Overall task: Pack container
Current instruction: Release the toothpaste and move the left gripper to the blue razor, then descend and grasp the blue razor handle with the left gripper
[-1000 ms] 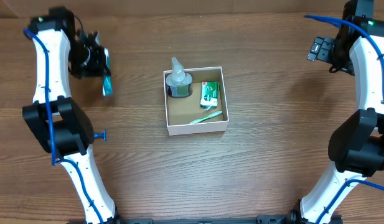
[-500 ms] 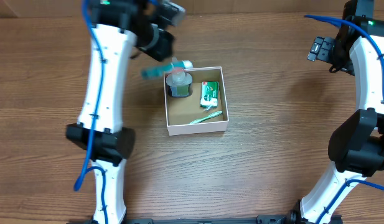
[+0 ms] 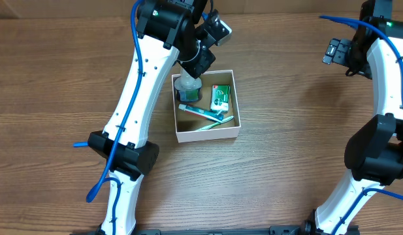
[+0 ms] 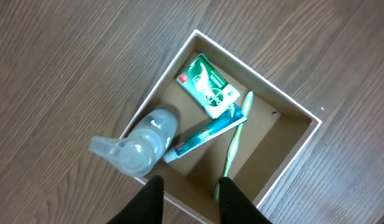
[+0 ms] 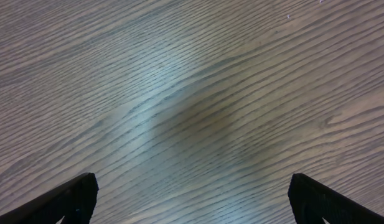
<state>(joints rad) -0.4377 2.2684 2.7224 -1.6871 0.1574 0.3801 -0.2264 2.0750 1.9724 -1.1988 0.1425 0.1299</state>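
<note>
The container (image 3: 208, 136), a shallow white box with a brown inside, is sitting in the middle of the wooden table (image 3: 286, 163), and everything else is being placed in it. Along its near wall a pale green toothbrush (image 3: 217, 122) is lying flat. Just beyond that, a toothpaste tube (image 3: 198, 109) is lying slantwise across the floor of the box, its right end touching the toothbrush. Toward the far right corner a small green-and-white carton (image 3: 219, 97) is lying flat, and in the far left corner a clear bottle (image 3: 188, 91) is standing, its top partly hidden in the overhead view.

The left gripper (image 4: 188, 194) is hanging above that far left corner, over the bottle. Its jaws are standing narrowly parted with nothing between them; the left wrist view is showing the box (image 4: 285, 93), the tube (image 4: 207, 132), the toothbrush (image 4: 232, 146), the carton (image 4: 207, 84) and the bottle (image 4: 142, 146) lying below, apart from the fingers (image 4: 232, 199).

The right gripper (image 5: 198, 205) is hovering well apart from the box, off to its far right, over bare wood. Its jaws are spread wide and are holding nothing.
</note>
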